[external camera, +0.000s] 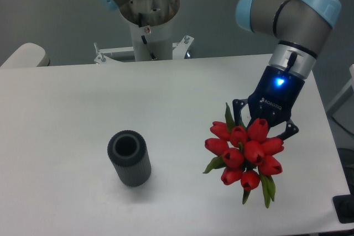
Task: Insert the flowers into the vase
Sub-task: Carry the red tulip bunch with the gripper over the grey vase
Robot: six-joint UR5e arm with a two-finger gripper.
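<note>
Nearest to the camera is the tight bunch of red tulip buds with green leaves and stems, held in the air at about 4 o'clock above the white matte table. The buds look smooth, plump and rounded, and pointed leaves stick out at the bottom and the left. Directly behind them, at their 1 o'clock, the black two-finger gripper with a blue light reaches down; its fingers are hidden behind the buds, but the bunch hangs in the air, so they must be clamping the stems. The small dark grey cylindrical vase with fine vertical ribs stands upright well apart, at 9 o'clock from the flowers, its round mouth open upward and with nothing inside, so I judge insertion is not done yet
</note>
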